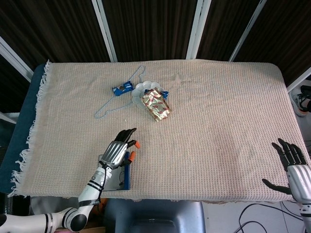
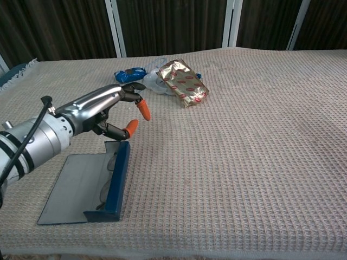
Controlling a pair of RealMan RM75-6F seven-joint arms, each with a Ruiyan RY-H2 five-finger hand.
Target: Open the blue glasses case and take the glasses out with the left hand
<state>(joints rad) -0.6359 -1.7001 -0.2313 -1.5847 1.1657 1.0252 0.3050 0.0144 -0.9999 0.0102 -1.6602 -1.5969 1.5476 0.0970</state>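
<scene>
Blue glasses case (image 2: 115,181) lies open; glasses (image 2: 108,172) inside look light, fragile; left hand (image 2: 105,108) hovers above, fingers spread, empty.

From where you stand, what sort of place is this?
Probably a lab or robot test bench, not a home. A table under a woven cloth holds odd practice items: a blue glasses case, a wire hanger and a foil packet. Cables trail below the table's edge.
</scene>
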